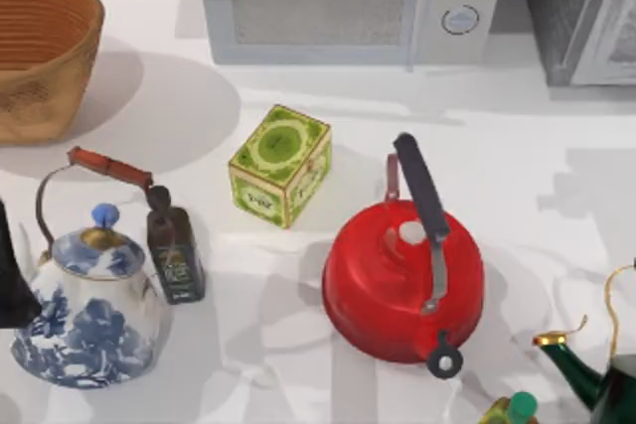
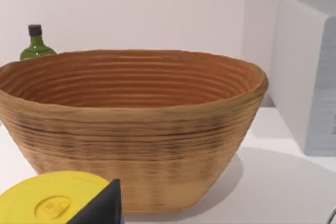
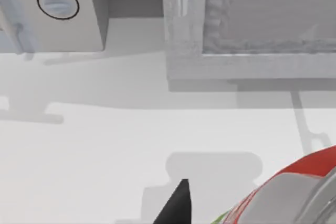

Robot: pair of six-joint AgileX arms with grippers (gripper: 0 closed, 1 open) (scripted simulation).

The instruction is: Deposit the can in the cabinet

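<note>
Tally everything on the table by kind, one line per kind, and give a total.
Kettles: 3, a red kettle, a blue-and-white kettle, a dark green kettle
Bottles: 3, a dark bottle, a green bottle, a green-capped bottle
Tea tin: 1
Basket: 1
Microwave: 1
Cabinet: 1
Can: 1
Yellow-topped container: 1
Total: 12

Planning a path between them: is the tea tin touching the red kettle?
Apart. The top view shows bare table between the tea tin and the red kettle.
</note>
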